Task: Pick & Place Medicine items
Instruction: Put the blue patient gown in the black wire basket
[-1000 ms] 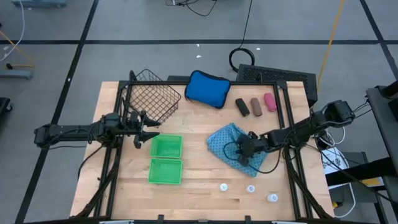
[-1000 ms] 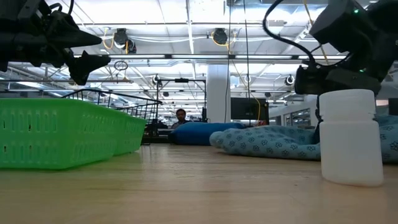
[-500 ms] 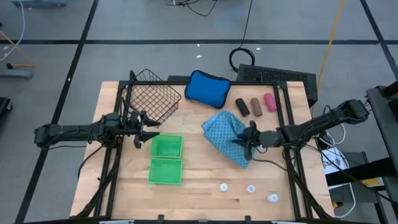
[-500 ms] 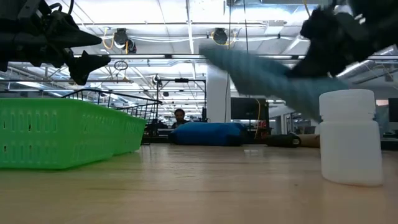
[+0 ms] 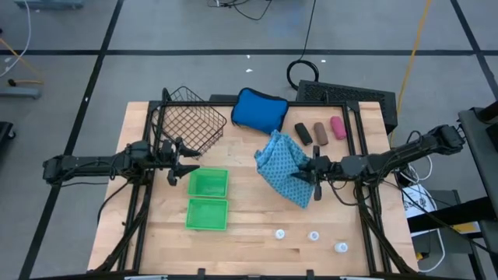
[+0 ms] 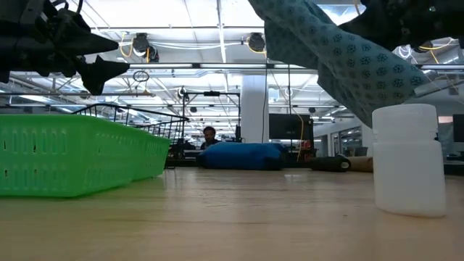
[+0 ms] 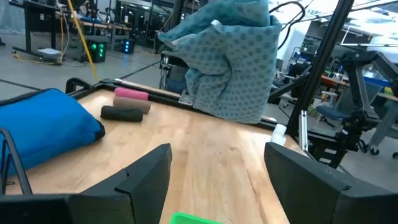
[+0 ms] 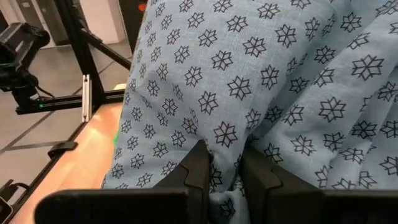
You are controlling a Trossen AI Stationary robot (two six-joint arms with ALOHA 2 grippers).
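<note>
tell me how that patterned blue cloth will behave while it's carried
Probably floppy: the cloth hangs in loose folds from the right gripper, shut on one bunched spot. It likely sways and could brush the white bottles if carried low. It seems light, since a small pinch holds it.

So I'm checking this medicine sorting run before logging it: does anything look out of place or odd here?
Yes. The right gripper is shut on the light-blue star-patterned cloth and holds it up off the wooden table, though it is no medicine item. The black, brown and pink oblong pieces and the three small white bottles lie untouched.
</note>
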